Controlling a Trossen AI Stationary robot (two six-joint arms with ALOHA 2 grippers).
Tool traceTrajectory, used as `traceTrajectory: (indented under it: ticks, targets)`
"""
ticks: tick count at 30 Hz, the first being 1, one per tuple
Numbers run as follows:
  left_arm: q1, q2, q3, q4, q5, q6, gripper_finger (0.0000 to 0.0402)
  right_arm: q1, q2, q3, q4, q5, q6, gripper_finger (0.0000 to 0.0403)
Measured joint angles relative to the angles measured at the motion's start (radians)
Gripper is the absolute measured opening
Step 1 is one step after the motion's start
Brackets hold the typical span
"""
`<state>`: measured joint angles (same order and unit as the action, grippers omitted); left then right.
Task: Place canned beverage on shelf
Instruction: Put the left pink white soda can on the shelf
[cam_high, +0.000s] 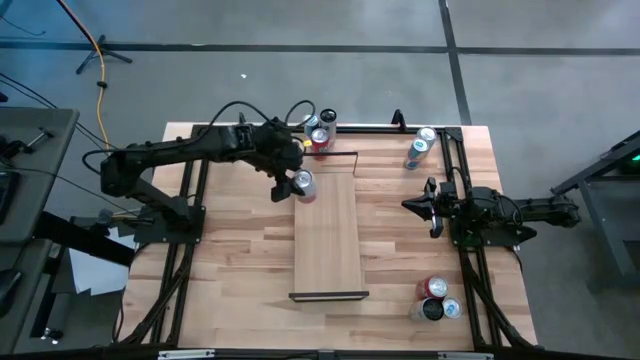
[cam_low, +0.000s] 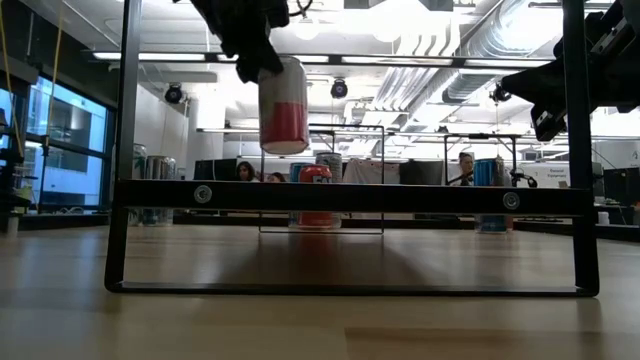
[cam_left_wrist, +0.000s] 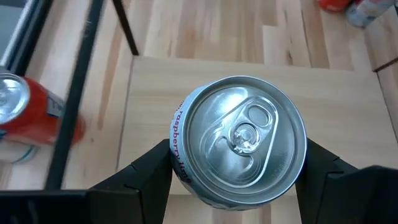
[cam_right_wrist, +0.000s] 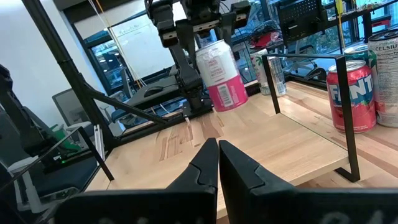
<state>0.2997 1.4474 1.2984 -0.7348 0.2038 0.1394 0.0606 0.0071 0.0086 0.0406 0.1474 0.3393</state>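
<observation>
A white and pink beverage can (cam_low: 283, 105) hangs in the air over the far end of the shelf (cam_high: 327, 235), a long pale plank with a black rail (cam_low: 350, 197) at each short end. My left gripper (cam_high: 295, 185) is shut on the can, and its wrist view looks down on the silver top (cam_left_wrist: 242, 140). My right gripper (cam_high: 420, 205) rests shut near the table's right edge, holding nothing. My left gripper pinches the can's upper side wall (cam_left_wrist: 177, 146), just under the rim, between its two fingers (cam_left_wrist: 146, 171), one on each opposite side. The fingers slant down from the table's far left. The can hangs top up, slightly tilted, clear of the shelf.
A red can and other cans (cam_high: 320, 130) stand at the far edge behind the shelf. Two more cans (cam_high: 420, 147) are at the far right and a group (cam_high: 435, 300) at the near right. The black arm frames (cam_high: 185, 230) run along both table sides.
</observation>
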Motion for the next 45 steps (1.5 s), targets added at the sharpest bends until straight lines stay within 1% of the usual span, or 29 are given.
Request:
traceTrajectory:
  ticks: [5,9,16,20,24,29,36,45]
  targets:
    - [0.010,0.019,0.000,0.003,-0.013,0.030,0.0209,0.000,0.000,0.000,0.000,0.000,0.000,0.0000]
    - [0.023,0.069,0.000,0.005,-0.083,0.092,0.0209,0.000,0.000,0.000,0.000,0.000,0.000,0.0000]
    - [0.027,0.162,0.000,0.010,-0.085,0.138,0.0213,0.000,0.000,0.000,0.000,0.000,0.000,0.0000]
    - [0.026,0.189,0.003,0.062,-0.092,0.140,0.0224,0.000,0.000,0.000,0.000,0.000,0.000,0.0000]
    - [0.025,0.192,0.002,0.090,-0.105,0.141,0.0236,0.000,0.000,0.000,0.000,0.000,0.000,0.0000]
    - [0.023,0.185,-0.001,0.088,-0.116,0.147,0.0246,0.000,0.000,0.000,0.000,0.000,0.000,0.0000]
    - [0.022,0.184,-0.001,0.081,-0.124,0.082,0.0252,0.000,0.000,0.000,0.000,0.000,0.000,0.0000]
    - [0.022,0.184,-0.001,0.077,-0.118,0.140,0.0256,0.000,0.000,0.000,0.000,0.000,0.000,0.0000]
